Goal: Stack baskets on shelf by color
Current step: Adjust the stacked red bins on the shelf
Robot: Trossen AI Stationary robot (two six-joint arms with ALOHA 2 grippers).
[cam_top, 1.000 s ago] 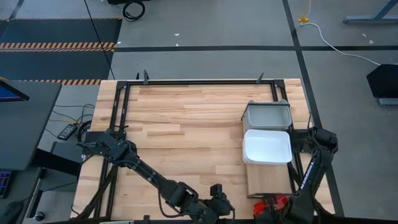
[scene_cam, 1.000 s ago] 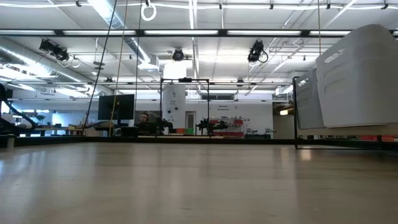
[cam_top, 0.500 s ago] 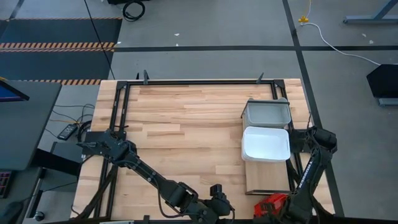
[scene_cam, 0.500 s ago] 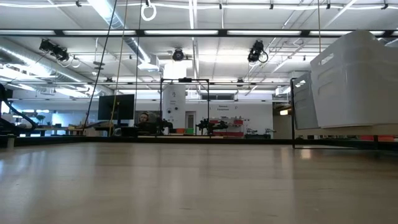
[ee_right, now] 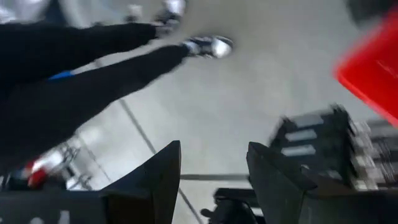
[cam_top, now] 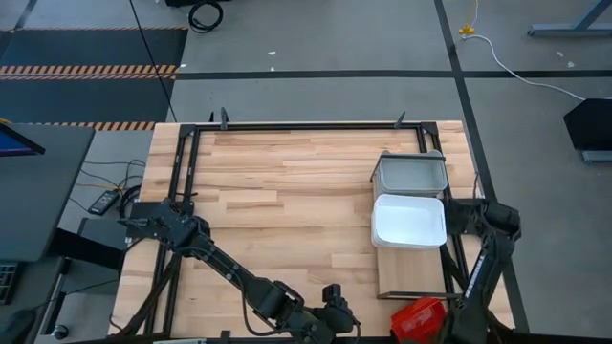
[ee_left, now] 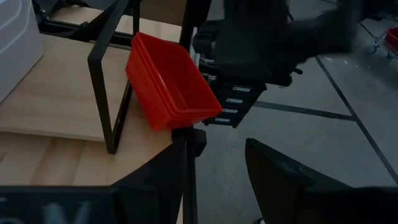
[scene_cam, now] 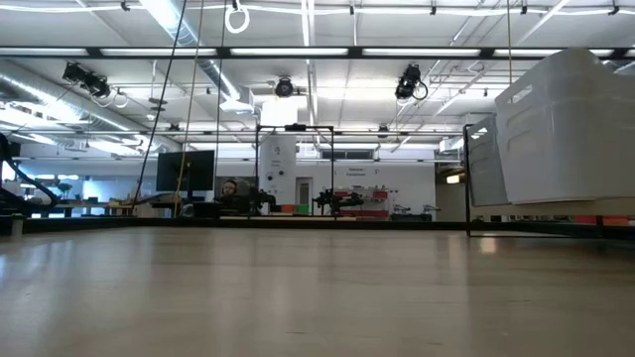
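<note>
A red mesh basket [cam_top: 418, 318], with more than one rim showing in the left wrist view [ee_left: 171, 81], sits tilted at the table's near right corner, past the near end of the shelf [cam_top: 411, 277]. The white basket [cam_top: 409, 222] and the grey basket [cam_top: 411, 174] stand on the shelf, the grey one at its far end. My right arm [cam_top: 473, 277] reaches down beside the red basket. In its own view my right gripper [ee_right: 213, 149] is open, with only floor between the fingers. My left gripper [ee_left: 217, 140] is open and waits at the near edge, left of the red basket. My right gripper stands close beside the red basket's rim [ee_left: 202, 46], but motion blur and the arm's dark bulk cover that spot. I cannot tell whether it touches the basket. In its own view the basket [ee_right: 373, 68] shows only off to one side, not between the fingers.
A black metal frame [cam_top: 306, 124] runs round the table, with an upright post [ee_left: 106, 93] near the red basket. A person's legs [ee_right: 74, 68] stand on the floor beyond the near right corner. Bare butcher-block tabletop [cam_top: 277, 191] lies left of the shelf.
The white basket has shifted slightly toward the far edge and come level on the shelf. At the near right corner the red basket has tipped and shows more of itself from above. My right arm has swung a little there.
</note>
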